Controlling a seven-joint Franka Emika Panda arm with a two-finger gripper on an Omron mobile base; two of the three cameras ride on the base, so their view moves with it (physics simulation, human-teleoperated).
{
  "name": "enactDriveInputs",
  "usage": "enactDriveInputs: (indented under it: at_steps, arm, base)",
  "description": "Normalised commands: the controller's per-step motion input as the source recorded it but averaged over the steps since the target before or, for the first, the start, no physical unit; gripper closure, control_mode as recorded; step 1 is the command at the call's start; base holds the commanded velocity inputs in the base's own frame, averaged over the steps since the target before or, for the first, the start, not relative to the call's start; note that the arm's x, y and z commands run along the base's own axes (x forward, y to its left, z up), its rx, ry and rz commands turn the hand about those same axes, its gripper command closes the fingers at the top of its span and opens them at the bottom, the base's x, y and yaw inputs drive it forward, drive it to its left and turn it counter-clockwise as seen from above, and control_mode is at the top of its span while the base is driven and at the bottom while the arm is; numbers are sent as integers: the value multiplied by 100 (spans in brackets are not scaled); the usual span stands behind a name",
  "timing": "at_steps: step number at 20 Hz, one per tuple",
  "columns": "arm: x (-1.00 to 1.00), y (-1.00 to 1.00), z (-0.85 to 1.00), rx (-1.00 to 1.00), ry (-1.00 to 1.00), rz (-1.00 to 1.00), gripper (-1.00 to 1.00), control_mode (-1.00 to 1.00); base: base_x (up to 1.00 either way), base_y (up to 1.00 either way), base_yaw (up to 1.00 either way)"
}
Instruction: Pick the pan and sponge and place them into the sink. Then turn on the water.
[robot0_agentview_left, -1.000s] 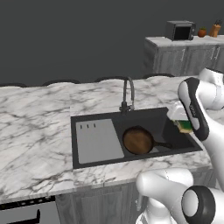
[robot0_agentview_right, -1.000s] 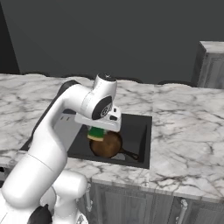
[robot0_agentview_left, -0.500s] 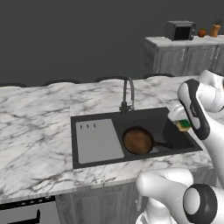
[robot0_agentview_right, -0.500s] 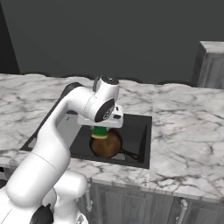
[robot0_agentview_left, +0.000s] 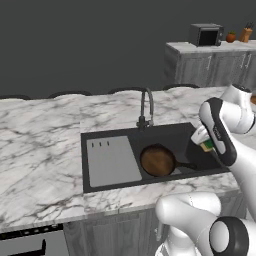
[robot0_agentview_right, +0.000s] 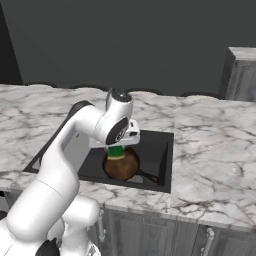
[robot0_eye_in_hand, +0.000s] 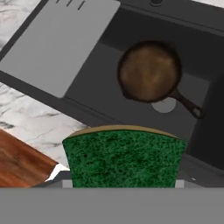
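1. Holding the sponge (robot0_eye_in_hand: 124, 156) between its jaws, the gripper (robot0_agentview_left: 207, 145) hangs above the sink (robot0_agentview_left: 117, 137); its fingertips are hidden behind the sponge.
2. Beyond the hand, the pan (robot0_eye_in_hand: 149, 72) lies in the basin, its handle end over the partly covered drain (robot0_eye_in_hand: 164, 105).
3. The brown wood (robot0_eye_in_hand: 19, 163) beside the hand is the floor, seen past the counter's front edge.
4. The faucet (robot0_agentview_left: 145, 106) stands at the sink's far rim.

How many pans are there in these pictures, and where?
1. The pan lies in the sink basin, right of the grey drainboard, handle pointing away from it. Other pans may be hidden in cabinets.
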Motion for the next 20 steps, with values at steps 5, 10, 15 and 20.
enactDriveInputs:
  at_steps: [5, 10, 15, 20]
  arm:
    - [7, 2, -16, -3, -9, 9, 100, -100]
    - [20, 3, -9, 0, -5, 0, 100, -100]
    - [21, 11, -12, 0, -5, -3, 100, -100]
    - [20, 13, -13, -2, -1, -3, 100, -100]
  base:
    - [0, 0, 0]
    - [0, 0, 0]
    - [0, 0, 0]
    - [0, 0, 0]
